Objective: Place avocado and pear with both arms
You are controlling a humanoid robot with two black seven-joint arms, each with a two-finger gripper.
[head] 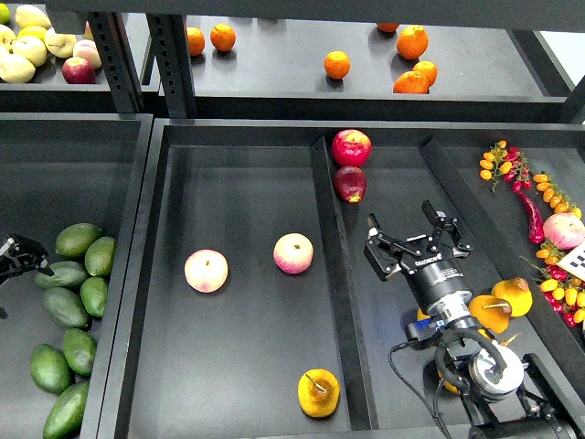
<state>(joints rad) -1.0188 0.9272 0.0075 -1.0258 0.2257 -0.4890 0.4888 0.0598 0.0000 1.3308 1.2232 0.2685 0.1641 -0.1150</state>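
Note:
Several dark green avocados (pixel 78 240) lie in the left bin. My left gripper (pixel 20 254) sits at the far left edge, just left of them; it is small and dark, so I cannot tell its state or whether it holds anything. A yellow-orange pear (pixel 318 393) with a brown stem lies at the front of the middle bin. Several more pears (pixel 512 294) lie in the right compartment beside my right arm. My right gripper (pixel 407 229) is open and empty above the right compartment floor, below the red apples.
Two pink-yellow apples (pixel 206 271) (pixel 292 253) lie in the middle bin. Two red apples (pixel 351 146) sit at the back of the right compartment. A divider wall (pixel 331 265) separates the two. Oranges (pixel 336 64) are on the upper shelf. Chillies and small tomatoes (pixel 539 197) lie far right.

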